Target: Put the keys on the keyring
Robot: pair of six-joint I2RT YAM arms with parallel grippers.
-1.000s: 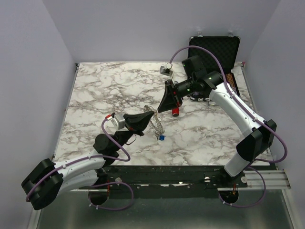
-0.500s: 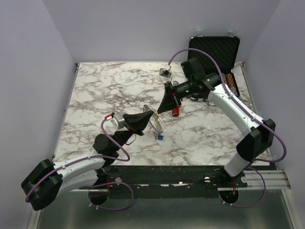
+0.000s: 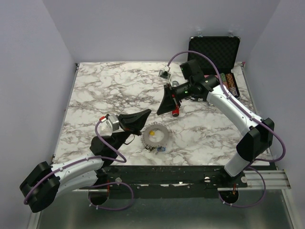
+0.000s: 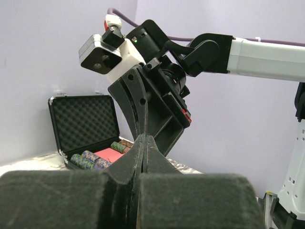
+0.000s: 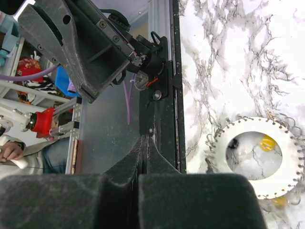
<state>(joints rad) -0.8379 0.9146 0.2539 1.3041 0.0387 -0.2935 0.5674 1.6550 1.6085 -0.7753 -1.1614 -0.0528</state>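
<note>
The one container I can see is the black case [image 3: 214,50], standing open well beyond the right gripper [image 3: 158,112], with its foam-lined lid upright. Inside it are striped poker chips [image 4: 93,159] lying in rolls; I make out at least three rolls from the left wrist camera but cannot count single chips. A flat red patch sits in the case next to them, and I cannot tell what it is.

The right gripper is pressed fully shut with nothing between its fingers. The left gripper [image 3: 147,113] is clamped shut on nothing as well. The two tips hang close together above the marble table [image 3: 95,90], apart from each other.

There is one keyring [image 3: 147,139], lying flat on the table just on the near side of both fingertips and touched by neither. From the right wrist camera it shows as a pale ring fringed with small wire loops.

I count at least four keys, one of them black. One yellow key [image 5: 268,141] lies inside the ring's opening, and a second yellow key [image 5: 279,201] peeks out at its rim. One blue key [image 3: 160,149] lies just outside the ring, on the side away from the grippers. Whether any of them is hooked on a loop, I cannot tell.

One red cylinder [image 3: 175,113] lies just beside the right gripper.
</note>
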